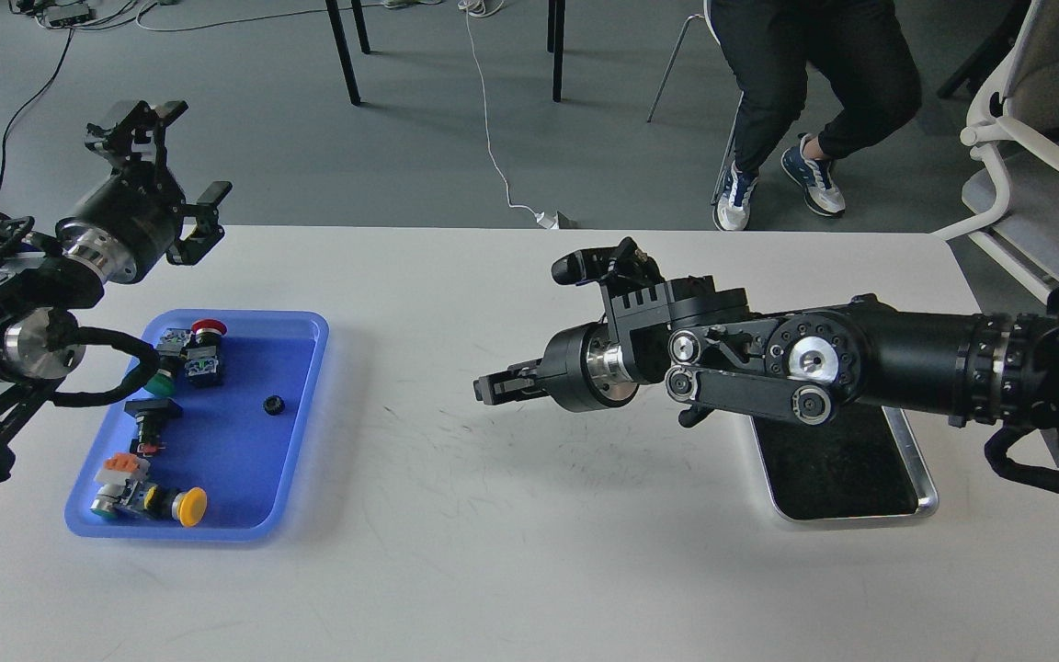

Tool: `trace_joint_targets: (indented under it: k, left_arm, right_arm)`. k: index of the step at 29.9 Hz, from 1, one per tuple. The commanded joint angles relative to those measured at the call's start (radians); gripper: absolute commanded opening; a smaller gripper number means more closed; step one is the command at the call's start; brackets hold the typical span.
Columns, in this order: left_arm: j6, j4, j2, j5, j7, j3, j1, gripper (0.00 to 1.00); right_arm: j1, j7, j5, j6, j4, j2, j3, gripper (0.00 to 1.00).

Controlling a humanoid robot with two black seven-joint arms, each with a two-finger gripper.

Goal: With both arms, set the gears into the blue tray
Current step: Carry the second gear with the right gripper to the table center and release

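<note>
One gear (273,404) is seen lying flat inside the blue tray (304,418), on bare floor toward the tray's right side, apart from the push-button switches (191,354) grouped along the left half w/ red, green and yellow caps; that spot is probably chosen because it is the open part of the tray and the nearest to reach from the centre of the counter (529,552). The 2nd gear is not made out anywhere in this view. The left gripper (182,165) is held raised beyond the tray's far left corner, well above the counter, jaws spread wide apart w/ nothing between them, which reads as a parked or released pose that keeps the tray unobstructed. The right gripper (502,386) is stretched low toward the left, between the blue tray and the steel tray (925,501), pointing at the blue tray; its jaws appear close together, shut, but it is seen end-on and dark, so whether they are clamped on a gear cannot be told. The steel tray's dark inside, largely hidden under the right arm, shows no gear in the visible part, so the pick-up source is judged emptied or nearly so. The remaining work is judged to be carrying over & dropping a 2nd gear, if one is left. A risk is a tiny gear bouncing off the rim.
</note>
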Motion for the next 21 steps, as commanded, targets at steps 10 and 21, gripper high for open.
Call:
trace_joint_targets:
  k: [10, 21]
  left_arm:
    - [0.001, -0.002, -0.009, 0.000, 0.000, -0.003, -0.007, 0.98]
    - [0.001, -0.002, -0.011, 0.000, 0.000, -0.006, -0.012, 0.98]
  right_arm:
    - [-0.115, 0.001, 0.003, -0.075, -0.197, 0.050, 0.006, 0.02]
    - [-0.125, 0.010, 0.092, -0.106, -0.085, 0.050, 0.015, 0.03]
